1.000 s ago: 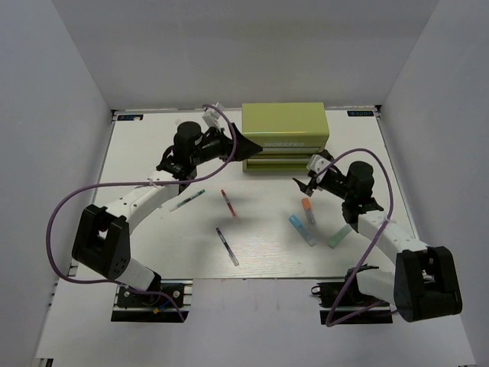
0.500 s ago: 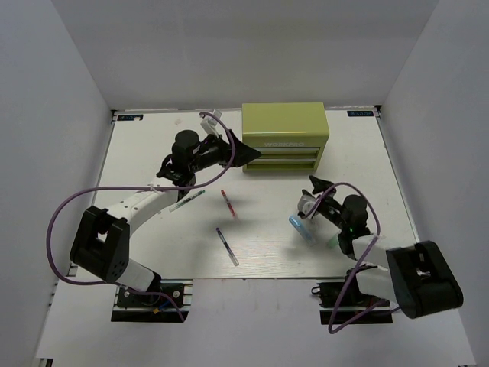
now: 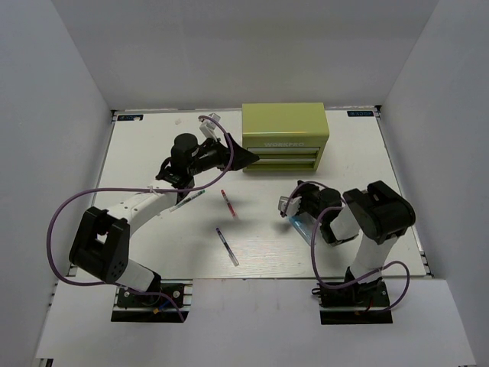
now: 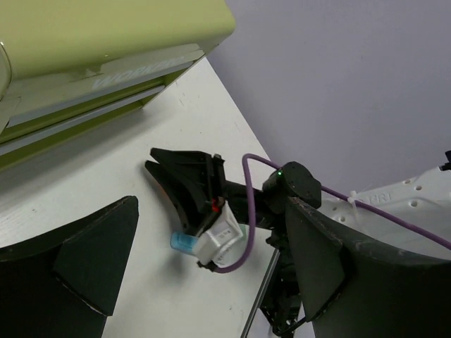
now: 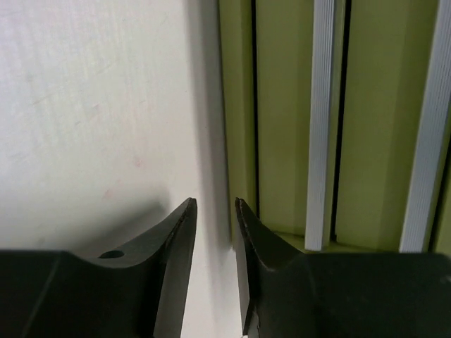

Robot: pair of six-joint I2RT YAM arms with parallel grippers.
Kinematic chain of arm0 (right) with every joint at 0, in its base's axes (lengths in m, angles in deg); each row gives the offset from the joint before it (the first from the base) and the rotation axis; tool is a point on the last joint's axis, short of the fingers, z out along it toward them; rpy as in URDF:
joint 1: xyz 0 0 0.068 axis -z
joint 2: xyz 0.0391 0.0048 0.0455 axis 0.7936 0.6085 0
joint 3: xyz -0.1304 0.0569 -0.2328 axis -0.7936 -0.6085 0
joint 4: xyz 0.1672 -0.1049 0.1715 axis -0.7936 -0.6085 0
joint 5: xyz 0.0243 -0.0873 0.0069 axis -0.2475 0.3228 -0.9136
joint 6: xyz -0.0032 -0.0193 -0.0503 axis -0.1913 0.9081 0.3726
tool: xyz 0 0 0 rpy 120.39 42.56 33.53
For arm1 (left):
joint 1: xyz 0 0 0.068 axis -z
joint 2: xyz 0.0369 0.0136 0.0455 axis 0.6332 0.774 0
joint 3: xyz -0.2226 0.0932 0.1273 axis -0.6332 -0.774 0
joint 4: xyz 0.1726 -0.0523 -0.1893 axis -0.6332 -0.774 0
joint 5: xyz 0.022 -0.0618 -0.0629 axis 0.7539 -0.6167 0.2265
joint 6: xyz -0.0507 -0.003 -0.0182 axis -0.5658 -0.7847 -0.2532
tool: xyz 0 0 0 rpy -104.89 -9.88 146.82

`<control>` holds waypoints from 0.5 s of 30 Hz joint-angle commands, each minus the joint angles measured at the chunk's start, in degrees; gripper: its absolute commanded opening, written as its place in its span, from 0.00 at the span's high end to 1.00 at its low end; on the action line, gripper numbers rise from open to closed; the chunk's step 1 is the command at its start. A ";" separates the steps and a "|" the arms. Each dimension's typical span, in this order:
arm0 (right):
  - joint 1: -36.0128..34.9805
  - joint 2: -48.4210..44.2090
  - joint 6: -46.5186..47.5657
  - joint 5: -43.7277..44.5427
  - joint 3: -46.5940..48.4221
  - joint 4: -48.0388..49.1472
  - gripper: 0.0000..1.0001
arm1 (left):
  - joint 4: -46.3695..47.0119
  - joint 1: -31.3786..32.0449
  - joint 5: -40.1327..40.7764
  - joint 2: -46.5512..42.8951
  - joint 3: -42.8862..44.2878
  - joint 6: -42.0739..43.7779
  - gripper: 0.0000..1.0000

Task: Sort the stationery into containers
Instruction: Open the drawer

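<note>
The olive-green tool chest (image 3: pixel 284 136) stands at the back of the table with both drawers shut. My left gripper (image 3: pixel 243 156) hovers open by its left front corner, empty. In the left wrist view the chest (image 4: pixel 106 42) is top left, the fingers (image 4: pixel 91 260) far apart. My right gripper (image 3: pixel 294 196) sits low in front of the chest. Its jaws stand a narrow gap apart with nothing between them, facing the drawers (image 5: pixel 373 105). A blue marker (image 3: pixel 299 225) lies under that wrist, also in the left wrist view (image 4: pixel 184 241). A green-tipped pen (image 3: pixel 186 201), a red pen (image 3: pixel 227 202) and a purple pen (image 3: pixel 226 245) lie on the table.
White walls close in the table (image 3: pixel 153 145) on the left, back and right. The right arm (image 3: pixel 378 218) is folded back close to its base and covers part of the table's right side. Purple cables loop from both arms.
The right arm has lowered and turned its gripper, and its jaws have narrowed. The left gripper has eased slightly away from the chest.
</note>
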 commanded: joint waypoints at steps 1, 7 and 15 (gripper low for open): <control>-1.81 1.79 1.73 5.04 4.11 35.53 0.66 | 1.72 -0.26 -1.28 -3.08 -0.81 0.44 0.06; -3.57 -1.55 1.10 7.15 7.45 32.53 0.62 | 3.12 -0.79 -1.28 -3.08 -2.03 0.44 0.06; -4.36 0.82 3.30 8.82 11.67 35.44 0.56 | 4.26 -0.79 -2.34 -3.08 -2.57 -0.08 0.06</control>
